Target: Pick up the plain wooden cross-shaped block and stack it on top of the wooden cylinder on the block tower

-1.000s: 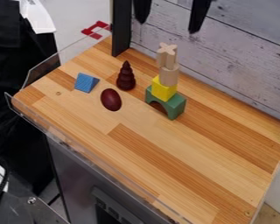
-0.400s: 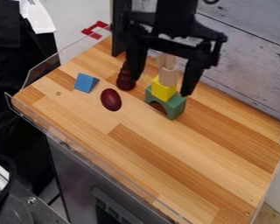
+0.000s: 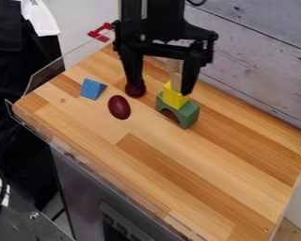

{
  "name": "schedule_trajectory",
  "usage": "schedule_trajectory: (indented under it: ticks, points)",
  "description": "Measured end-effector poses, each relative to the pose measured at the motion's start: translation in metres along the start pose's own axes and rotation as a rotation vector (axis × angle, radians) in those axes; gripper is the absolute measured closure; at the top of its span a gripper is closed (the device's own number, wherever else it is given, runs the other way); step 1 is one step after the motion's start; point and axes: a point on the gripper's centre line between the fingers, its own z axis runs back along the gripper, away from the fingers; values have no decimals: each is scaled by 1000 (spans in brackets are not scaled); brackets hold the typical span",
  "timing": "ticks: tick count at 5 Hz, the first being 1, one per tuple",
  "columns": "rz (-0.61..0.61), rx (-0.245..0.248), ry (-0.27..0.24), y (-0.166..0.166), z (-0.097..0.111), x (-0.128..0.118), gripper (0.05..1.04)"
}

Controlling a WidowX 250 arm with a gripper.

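Swinging in over the bench (image 3: 197, 160), the gripper (image 3: 161, 88) has come down from the top edge and, vs 0.4 s ago, shifted twd the dark cone-like piece (image 3: 135, 89). Fingers (image 3: 191, 70) spread wide, nothing pinched btwn them. One now overlaps the cone from this angle, hiding most of it; the other crosses the upper stack, w/ the pale wooden piece (image 3: 175, 68) partly showing beside it. Can't tell if either touches, depth's unclear

Stack itself looks unmoved: pale wood on the yellow block (image 3: 173, 98), which sits on the green arch (image 3: 189, 115), back half of the bench. Very top of it is hidden behind the gripper. Egg-shaped piece (image 3: 119, 107) & blue block (image 3: 91, 89) haven't budged, both well apart from the stack

For the job: prob still lining up, no grasp made. Stack or cone could be the target, stack a bit likelier. Next move prob needs centring on one of them before closing; a sideways nudge at this height could topple the pale pieces
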Motion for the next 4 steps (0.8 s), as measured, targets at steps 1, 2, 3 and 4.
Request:
schedule_trajectory:
  ticks: [1,2,3,4]
  points:
    - [0,28,10,11,-9,5,83]
    - [-43,80,92,16,-23,2,83]
    - [-53,81,94,15,-23,2,83]
    - [-55,80,93,15,-23,2,83]
